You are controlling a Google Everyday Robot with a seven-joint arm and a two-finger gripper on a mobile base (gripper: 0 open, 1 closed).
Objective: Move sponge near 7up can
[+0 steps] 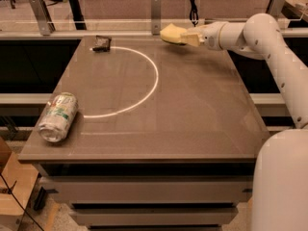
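The hand (pixel 186 37) is at the far edge of the bench (pixel 192 114), a little right of its middle, reaching in from the right at the end of the white arm (pixel 269 42). Its cream-yellow fingers point left and are closed on the right end of the sponge (pixel 170 33), which they grip. The rest of the pale yellow block sticks out leftward past the fingertips. The sponge sits over the bench's back rim. It seems to be held just clear of the surface, though from this angle that is hard to tell for certain.

The 7up can (pixel 57 117) lies on its side at the front left corner of the bench, close to the left edge, with its silver end turned toward the front and green marks showing on its body. It is well apart from the sponge, nearly the whole bench diagonal away.

A black foil packet (pixel 101 43) lies at the far left of the bench, near the back edge and left of the sponge. A white arc (pixel 155 81) painted on the top curves from beside the packet round to a spot just right of the can. The robot's white body (pixel 281 186) fills the lower right corner.
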